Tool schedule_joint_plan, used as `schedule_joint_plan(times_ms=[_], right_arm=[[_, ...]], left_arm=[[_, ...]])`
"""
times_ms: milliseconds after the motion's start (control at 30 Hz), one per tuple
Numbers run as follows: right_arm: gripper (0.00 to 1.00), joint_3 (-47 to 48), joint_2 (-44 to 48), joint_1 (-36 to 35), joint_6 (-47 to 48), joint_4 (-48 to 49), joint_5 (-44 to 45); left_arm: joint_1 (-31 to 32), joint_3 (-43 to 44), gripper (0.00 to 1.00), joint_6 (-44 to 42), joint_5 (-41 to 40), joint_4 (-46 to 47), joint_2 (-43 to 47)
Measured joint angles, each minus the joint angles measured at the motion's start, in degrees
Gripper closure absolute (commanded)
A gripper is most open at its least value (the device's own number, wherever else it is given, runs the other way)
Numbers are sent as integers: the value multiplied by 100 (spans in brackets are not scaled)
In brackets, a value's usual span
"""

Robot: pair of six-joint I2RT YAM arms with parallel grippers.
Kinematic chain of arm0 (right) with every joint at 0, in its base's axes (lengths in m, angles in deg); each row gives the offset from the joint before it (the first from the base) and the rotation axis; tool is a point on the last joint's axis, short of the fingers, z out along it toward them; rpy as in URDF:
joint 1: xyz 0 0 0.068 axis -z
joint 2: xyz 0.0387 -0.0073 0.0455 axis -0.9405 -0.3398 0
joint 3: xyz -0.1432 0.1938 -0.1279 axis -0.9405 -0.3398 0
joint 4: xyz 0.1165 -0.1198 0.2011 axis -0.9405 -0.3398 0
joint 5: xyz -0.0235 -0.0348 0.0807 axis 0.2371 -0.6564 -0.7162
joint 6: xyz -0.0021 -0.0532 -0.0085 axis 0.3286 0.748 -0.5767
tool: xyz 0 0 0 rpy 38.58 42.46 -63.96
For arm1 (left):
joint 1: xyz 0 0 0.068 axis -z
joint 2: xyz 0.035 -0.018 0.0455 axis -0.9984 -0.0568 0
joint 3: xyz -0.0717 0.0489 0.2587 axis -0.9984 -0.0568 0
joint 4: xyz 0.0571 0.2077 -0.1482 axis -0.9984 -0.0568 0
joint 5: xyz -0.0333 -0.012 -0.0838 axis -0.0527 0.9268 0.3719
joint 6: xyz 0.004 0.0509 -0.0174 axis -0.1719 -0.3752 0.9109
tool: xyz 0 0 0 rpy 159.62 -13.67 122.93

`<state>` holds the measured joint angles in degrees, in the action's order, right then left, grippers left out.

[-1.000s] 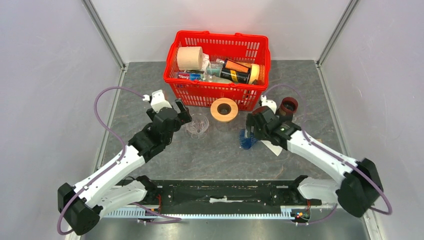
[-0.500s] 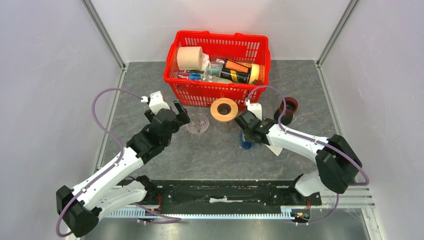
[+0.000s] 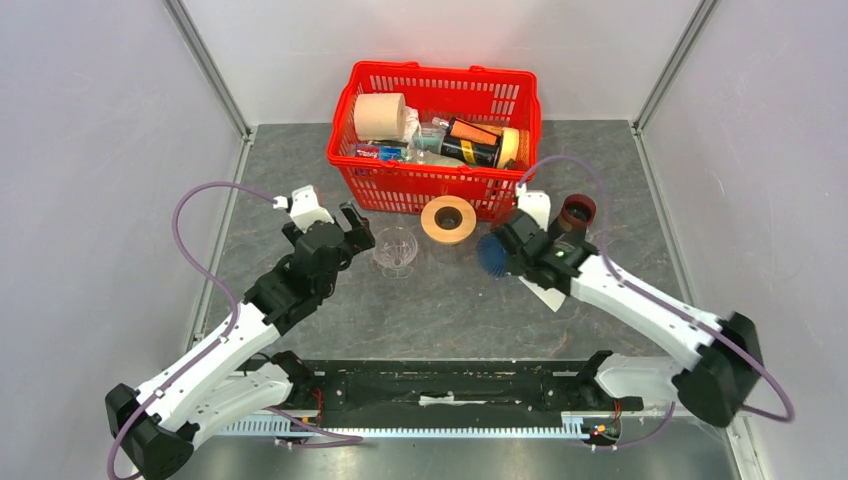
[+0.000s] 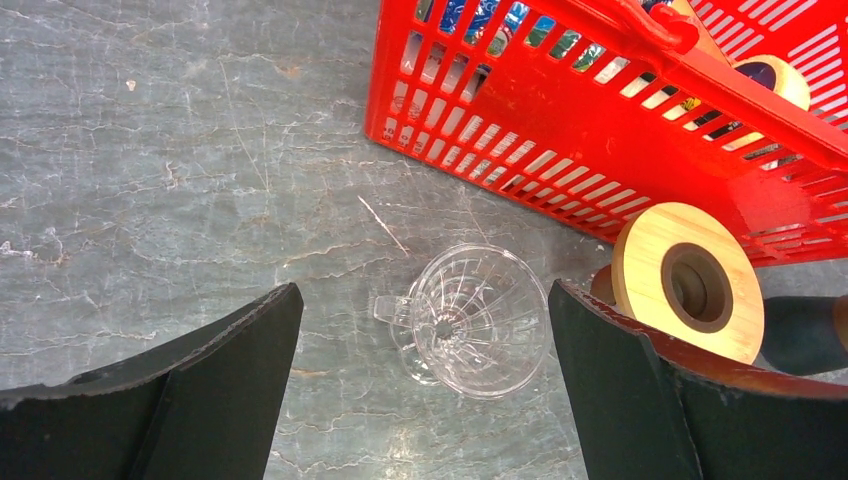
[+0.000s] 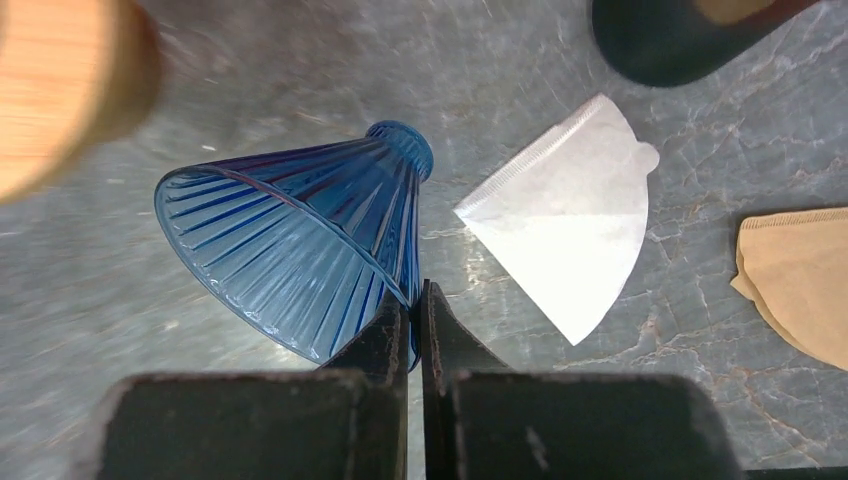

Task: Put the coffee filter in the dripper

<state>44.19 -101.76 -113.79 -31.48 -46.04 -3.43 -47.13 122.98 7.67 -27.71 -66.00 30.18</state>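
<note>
Filter not yet in: the right gripper (image 5: 415,300) has its jaws pinched tight on the rim of a blue ribbed cone-shaped dripper (image 5: 290,260), which is tipped on its side with its mouth turned away from the paper. Whether it rests on the grey stone-patterned table (image 3: 440,310) or hangs just above it cannot be told. The white folded paper coffee filter (image 5: 575,225) lies flat on the table just beside the dripper's narrow end, untouched. By the look of it, the whole placing is left to do: the dripper must be set upright, the filter picked up, opened and seated inside.

The left gripper (image 3: 358,228) hovers with its jaws wide apart above a clear glass dripper with a handle (image 4: 470,320), holding nothing.

A brown paper filter (image 5: 795,280) lies near the white one. A round wooden ring with a dark hole (image 3: 447,219) sits between the two drippers, against the red plastic basket (image 3: 430,190) of odds and ends, and a dark cup with a red rim (image 3: 577,211) stands close behind the right arm, crowding the working space.
</note>
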Motion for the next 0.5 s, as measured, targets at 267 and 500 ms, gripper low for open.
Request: schedule_joint_plan(times_ms=[267,500], right_arm=[[100,1217,1049,44,87,-588,-734],[100,2155,597,404,52,-778,-1932]], left_arm=[[0,0,0,-221,426,127,22],[0,-2,0,-365,953,446,22]])
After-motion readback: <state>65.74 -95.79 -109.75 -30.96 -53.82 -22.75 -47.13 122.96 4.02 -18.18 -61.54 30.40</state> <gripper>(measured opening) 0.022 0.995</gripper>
